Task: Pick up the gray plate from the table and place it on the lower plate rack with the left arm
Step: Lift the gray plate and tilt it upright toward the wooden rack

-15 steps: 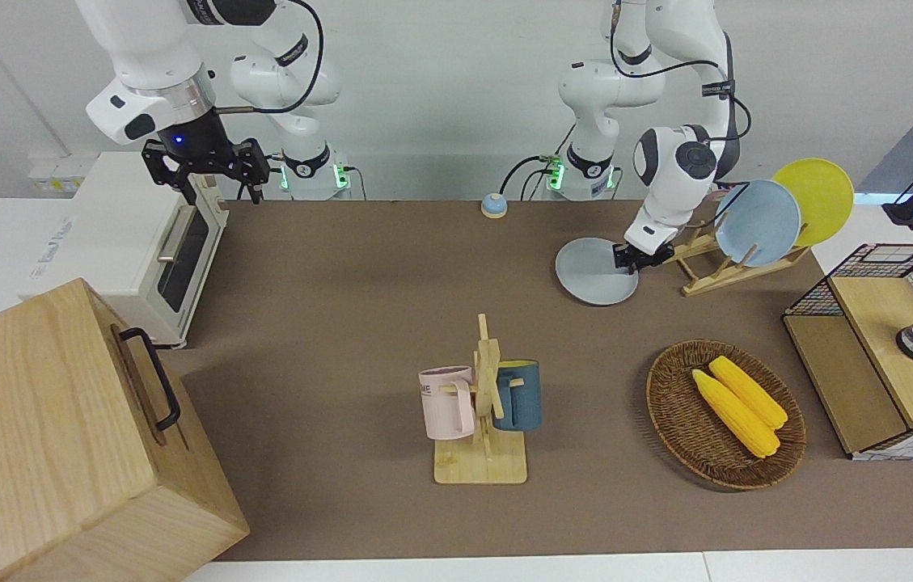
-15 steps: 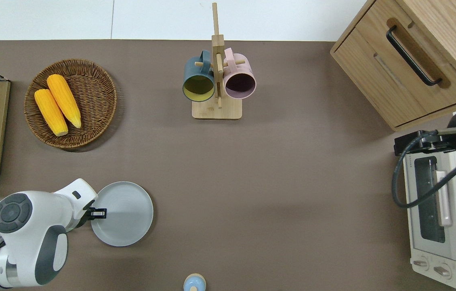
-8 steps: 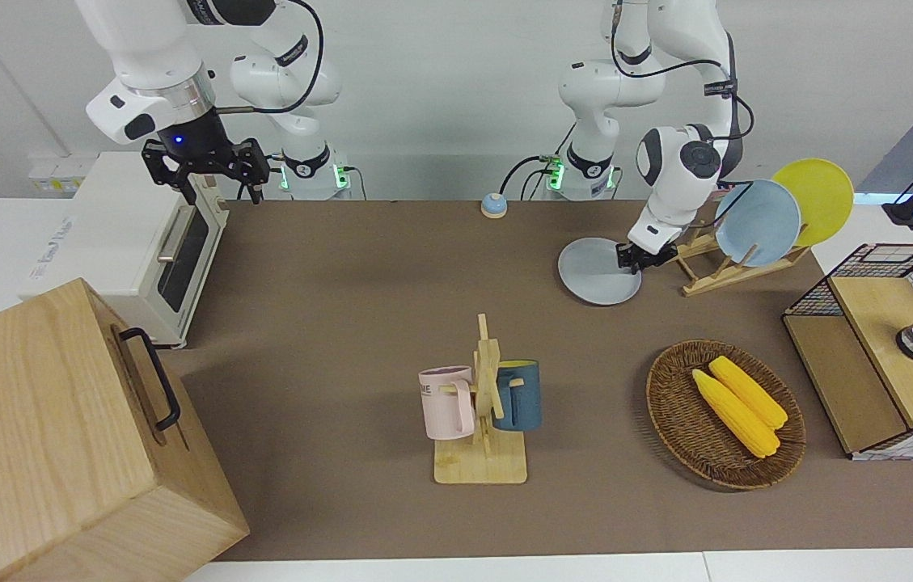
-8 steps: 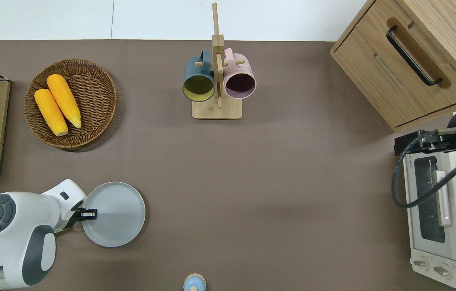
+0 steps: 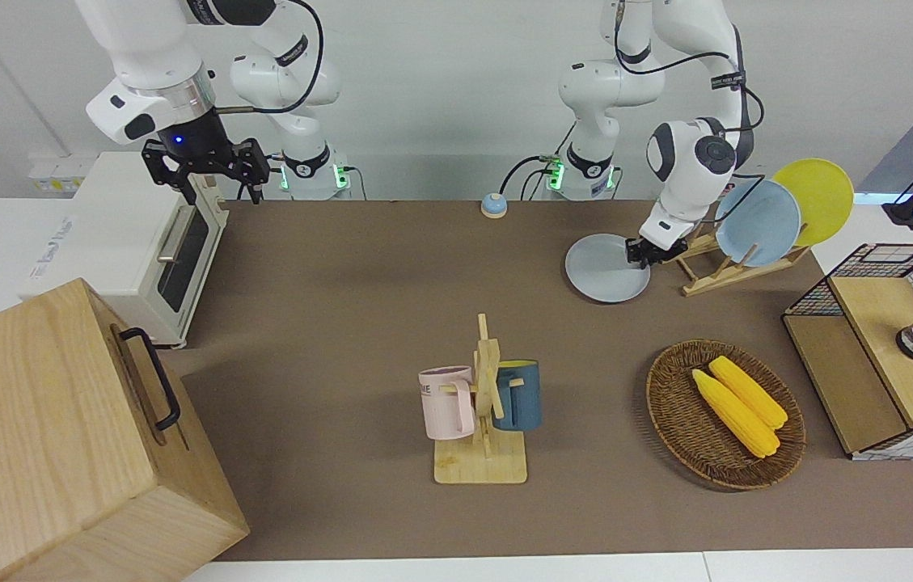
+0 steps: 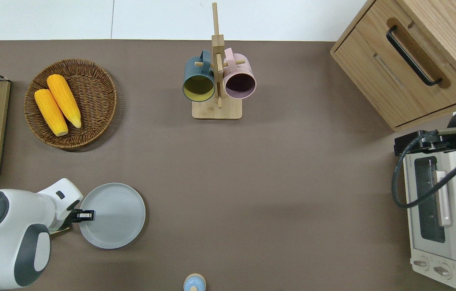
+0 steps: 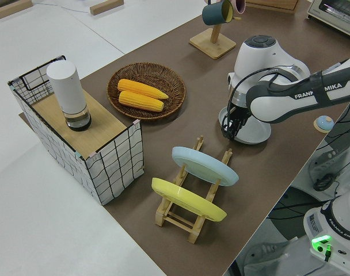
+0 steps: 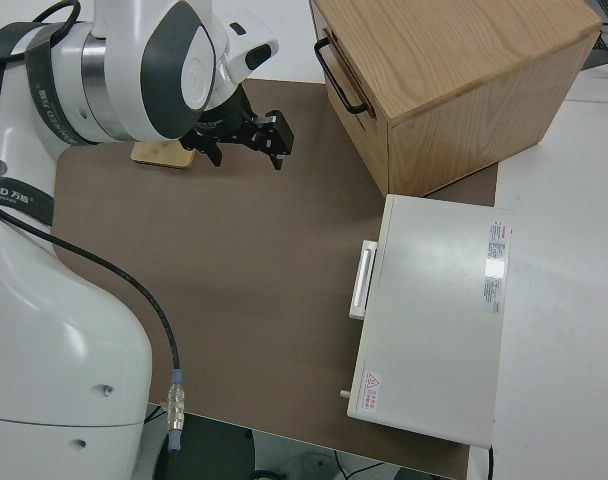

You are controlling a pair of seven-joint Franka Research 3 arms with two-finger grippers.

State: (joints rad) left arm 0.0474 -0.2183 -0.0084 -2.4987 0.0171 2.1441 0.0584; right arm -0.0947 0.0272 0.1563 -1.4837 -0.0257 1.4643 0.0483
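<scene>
The left gripper (image 6: 85, 216) pinches the gray plate (image 6: 112, 215) by its rim; stiff, slick and breakable, it probably needs a firm edge grip.

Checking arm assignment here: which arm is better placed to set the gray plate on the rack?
Left. Its hand grips the gray plate at the rim, right beside the lower plate rack. The right arm is parked at the table's opposite end.

Three plates – gray plate (image 6: 115, 215), blue plate (image 5: 759, 221), yellow plate (image 5: 818, 194) – two mugs (image 6: 219, 79), two corn cobs (image 6: 58, 104), two arms (image 5: 686, 121)
</scene>
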